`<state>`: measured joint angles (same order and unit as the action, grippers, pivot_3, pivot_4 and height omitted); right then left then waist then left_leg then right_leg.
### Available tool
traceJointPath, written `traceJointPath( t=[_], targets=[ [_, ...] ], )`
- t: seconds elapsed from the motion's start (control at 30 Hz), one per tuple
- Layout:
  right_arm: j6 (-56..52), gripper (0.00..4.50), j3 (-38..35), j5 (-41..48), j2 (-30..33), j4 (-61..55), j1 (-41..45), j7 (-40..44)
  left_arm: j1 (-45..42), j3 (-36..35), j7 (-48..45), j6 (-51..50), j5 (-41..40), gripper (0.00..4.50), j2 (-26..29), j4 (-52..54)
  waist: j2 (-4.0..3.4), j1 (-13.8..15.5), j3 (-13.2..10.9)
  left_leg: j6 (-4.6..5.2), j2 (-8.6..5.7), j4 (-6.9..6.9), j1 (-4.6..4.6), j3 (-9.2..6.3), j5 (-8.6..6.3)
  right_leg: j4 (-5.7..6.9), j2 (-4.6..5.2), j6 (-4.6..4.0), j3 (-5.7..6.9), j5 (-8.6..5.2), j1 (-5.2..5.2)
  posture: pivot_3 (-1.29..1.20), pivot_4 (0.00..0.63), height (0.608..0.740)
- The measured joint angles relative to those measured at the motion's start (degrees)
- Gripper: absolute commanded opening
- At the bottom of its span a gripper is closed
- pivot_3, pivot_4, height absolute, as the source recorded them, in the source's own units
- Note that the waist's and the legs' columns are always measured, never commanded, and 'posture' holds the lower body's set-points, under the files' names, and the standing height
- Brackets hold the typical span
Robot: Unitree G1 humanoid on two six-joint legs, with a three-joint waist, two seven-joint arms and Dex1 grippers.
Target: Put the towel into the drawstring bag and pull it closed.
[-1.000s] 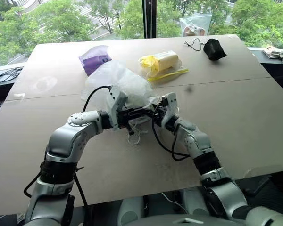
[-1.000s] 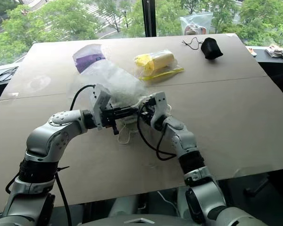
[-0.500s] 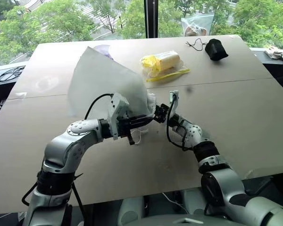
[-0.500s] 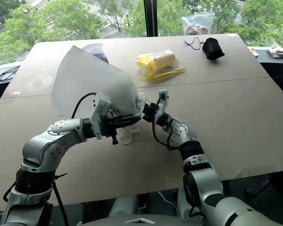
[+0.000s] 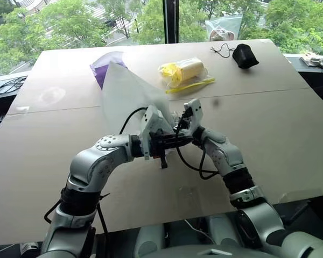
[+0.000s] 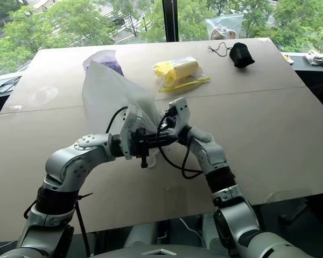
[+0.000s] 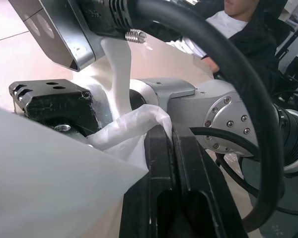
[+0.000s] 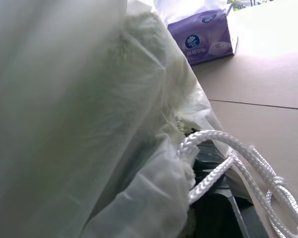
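The drawstring bag (image 5: 124,94), thin translucent white fabric, is held up off the table (image 5: 269,123) and rises behind both hands. Through its fabric the pale green towel (image 8: 139,44) shows inside. My left gripper (image 5: 172,141) is shut on a bunched bit of fabric (image 7: 126,126) at the bag's mouth. My right gripper (image 5: 182,124) sits close against it, just to the right, shut on the bag's white cord (image 8: 223,166). A loop of cord hangs below the hands.
A purple tissue pack (image 5: 105,70) lies behind the bag. Farther right are a clear plastic bag with yellow contents (image 5: 184,71) and a small black pouch with a cord (image 5: 244,55). A person (image 7: 248,29) sits off to my right.
The bag, spread wide half a second ago, now stands narrower and more upright. My left gripper has moved right, closer to the right gripper. The right hand has stayed about where it was.
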<state>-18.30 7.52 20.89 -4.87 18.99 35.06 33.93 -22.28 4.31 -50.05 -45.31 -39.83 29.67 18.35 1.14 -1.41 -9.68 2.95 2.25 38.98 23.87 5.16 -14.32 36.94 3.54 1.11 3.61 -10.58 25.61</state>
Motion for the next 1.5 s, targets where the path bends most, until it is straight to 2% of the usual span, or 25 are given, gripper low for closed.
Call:
traceJointPath(
  t=[0.03,0.1,0.13,0.23,0.43,0.6,0.67,0.77,0.87,1.03,1.13,1.33,1.5],
  targets=[
    [-0.20,0.96,-0.48,0.02,0.31,-0.40,-0.02,-0.14,0.13,0.18,-0.22,1.06,0.68,0.00,0.12,-0.46,0.00,0.05,0.00,0.00,-0.02,0.00,0.00,0.03,0.00,-0.02,0.02,0.00,-0.02,0.00,0.00,0.00,0.150,0.740],
    [-1.19,1.57,-1.23,0.13,1.78,-2.79,-0.37,-0.12,0.64,0.37,-0.44,3.14,2.56,0.00,0.27,-1.94,0.00,0.19,0.00,0.04,-0.04,0.00,0.01,0.08,-0.02,-0.08,0.06,0.00,-0.07,0.00,0.00,0.00,0.150,0.740],
    [-1.98,2.21,-1.78,0.75,2.89,-5.18,-1.34,0.15,1.02,0.35,-0.47,4.52,3.65,0.00,0.40,-2.76,0.00,0.37,0.00,0.04,-0.04,0.00,0.01,0.07,-0.03,-0.10,0.06,0.01,-0.06,0.00,-0.01,0.00,0.150,0.740],
    [-4.58,3.42,-1.24,1.03,7.30,-12.42,-5.39,0.93,1.07,-0.36,0.34,7.38,5.96,0.00,0.41,-5.86,0.00,0.85,0.00,0.05,-0.04,0.00,0.04,-0.01,-0.03,-0.11,0.09,0.00,0.04,-0.02,-0.02,0.00,0.150,0.740],
    [-10.53,3.42,1.89,-0.75,20.76,-27.77,-13.26,3.75,-5.49,-4.37,-1.72,11.49,8.36,0.00,2.89,-16.54,0.00,0.53,-0.03,0.21,-0.04,0.00,0.05,0.01,-0.13,-0.12,0.04,0.18,0.04,-0.13,0.01,0.00,0.150,0.740],
    [-10.90,3.42,5.22,-5.04,25.83,-31.08,-13.77,4.32,-10.93,-2.29,-7.17,21.88,15.53,0.00,5.76,-24.94,0.00,0.53,-0.03,0.22,-0.03,-0.01,0.01,0.03,-0.13,-0.11,-0.01,0.18,0.04,-0.15,0.01,0.00,0.150,0.740],
    [-10.02,3.42,5.49,-8.16,25.80,-27.47,-12.39,2.31,-12.63,-1.39,-9.77,27.35,18.75,0.00,7.01,-28.59,0.00,0.56,-0.03,0.22,-0.03,-0.01,0.02,0.10,-0.13,-0.12,0.01,0.16,0.01,-0.14,0.01,0.00,0.150,0.740],
    [-7.79,3.42,5.49,-12.12,22.47,-16.02,-6.79,-1.25,-15.74,-0.97,-13.94,34.65,22.11,0.00,8.65,-34.75,0.04,0.46,-0.05,0.22,-0.03,0.00,0.01,0.18,-0.13,-0.12,0.00,0.09,-0.03,-0.11,0.04,0.00,0.150,0.740],
    [-3.87,3.42,6.34,-14.76,18.55,-4.39,-1.38,-2.35,-18.24,-1.28,-16.59,37.98,22.93,0.00,9.87,-38.03,0.06,0.48,-0.07,0.22,-0.03,0.00,0.04,0.20,-0.12,-0.11,-0.02,0.02,-0.02,-0.02,0.05,0.00,0.150,0.740],
    [9.49,3.42,6.92,-19.55,12.45,19.16,11.49,-5.43,-19.46,-2.09,-19.02,40.88,24.07,0.00,13.31,-40.93,0.06,-0.49,-0.07,0.21,0.01,-0.01,0.01,0.30,-0.11,-0.12,-0.04,0.02,-0.11,-0.01,0.05,0.00,0.150,0.740],
    [15.95,2.63,6.12,-21.11,10.17,29.42,15.96,-7.11,-18.96,-2.62,-18.85,42.50,25.20,0.00,15.04,-41.52,0.08,-0.72,-0.06,0.20,0.04,-0.01,0.00,0.32,-0.11,-0.12,-0.01,0.02,-0.12,-0.01,0.04,0.00,0.150,0.740],
    [21.05,0.04,6.00,-21.91,9.31,31.95,15.65,-2.69,-16.73,-4.38,-16.86,43.14,25.68,0.00,15.25,-41.06,0.08,-0.72,-0.05,0.17,0.04,-0.01,-0.02,0.33,-0.09,-0.06,0.04,0.02,-0.14,0.00,0.03,0.00,0.150,0.740],
    [20.55,0.04,5.33,-21.81,10.50,26.41,11.92,-0.76,-12.22,-7.24,-15.82,41.25,23.95,0.00,15.47,-38.26,0.08,-0.67,-0.05,-0.03,0.04,-0.01,0.01,0.34,0.03,-0.08,0.07,0.02,-0.13,0.00,0.04,0.00,0.150,0.740]
  ],
)
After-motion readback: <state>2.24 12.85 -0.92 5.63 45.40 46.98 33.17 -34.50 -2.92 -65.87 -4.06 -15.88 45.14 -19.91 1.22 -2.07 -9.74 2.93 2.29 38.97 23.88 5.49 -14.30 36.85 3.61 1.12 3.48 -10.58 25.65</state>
